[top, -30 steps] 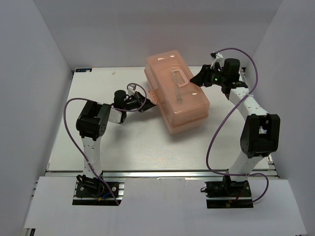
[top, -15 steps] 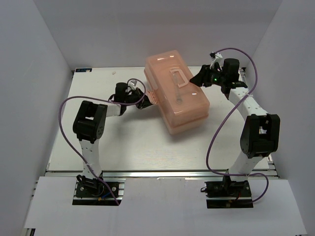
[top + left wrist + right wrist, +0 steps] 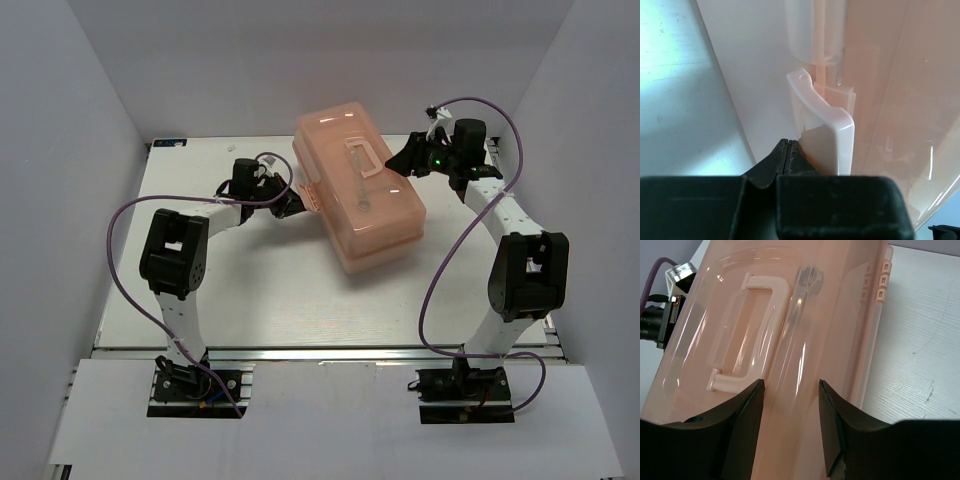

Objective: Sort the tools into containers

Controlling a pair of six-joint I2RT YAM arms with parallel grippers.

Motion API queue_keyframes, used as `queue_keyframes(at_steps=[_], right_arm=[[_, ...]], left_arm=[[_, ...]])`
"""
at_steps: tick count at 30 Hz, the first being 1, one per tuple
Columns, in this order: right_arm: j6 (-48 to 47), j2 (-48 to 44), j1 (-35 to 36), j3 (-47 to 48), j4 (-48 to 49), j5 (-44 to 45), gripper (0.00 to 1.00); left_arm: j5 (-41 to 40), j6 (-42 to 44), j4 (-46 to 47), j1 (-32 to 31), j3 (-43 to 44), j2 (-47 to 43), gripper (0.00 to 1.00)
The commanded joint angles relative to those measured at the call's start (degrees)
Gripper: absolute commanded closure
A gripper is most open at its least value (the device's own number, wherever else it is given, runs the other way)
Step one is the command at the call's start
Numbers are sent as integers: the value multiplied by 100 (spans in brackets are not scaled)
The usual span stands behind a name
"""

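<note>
The salmon-pink translucent plastic toolbox point(image 3: 380, 215) lies lid-up, its long axis running near to far. Its white front latch point(image 3: 826, 125) faces the left gripper point(image 3: 789, 146), whose tips are pressed together and touch the latch. The right gripper point(image 3: 790, 387) holds the toolbox by the lid's edge.

My worktable point(image 3: 260, 300): one, white, matte; metal rail point(image 3: 330, 353) on near edge. Enclosure about me: left wall point(image 3: 60, 150), back wall point(image 3: 320, 60), right wall point(image 3: 600, 200), plain pale grey. Light: soft, even.
</note>
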Motion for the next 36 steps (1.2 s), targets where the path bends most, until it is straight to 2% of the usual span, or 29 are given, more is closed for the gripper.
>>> queue_keyframes(at_steps=[1, 9, 17, 24, 33, 35, 36], right_arm=[[-227, 170, 215, -115, -933, -130, 62], [-245, 179, 224, -115, -950, -139, 62], [-254, 214, 224, -97, -951, -147, 62], [-271, 214, 224, -62, -986, -121, 62], [-332, 179, 224, -71, -1003, -95, 62], [-341, 188, 224, -71, -1021, -86, 62], [-350, 197, 224, -71, -1012, -77, 62]], left_arm=[[334, -31, 192, -49, 426, -668, 100], [317, 145, -222, -49, 426, -958, 100], [343, 189, -284, -49, 268, -1055, 90], [378, 207, -249, -49, 285, -958, 89], [-87, 303, -213, 188, 4, -1441, 89], [-359, 417, -458, 285, -57, -1599, 84], [-551, 540, -868, 303, -14, -1600, 76]])
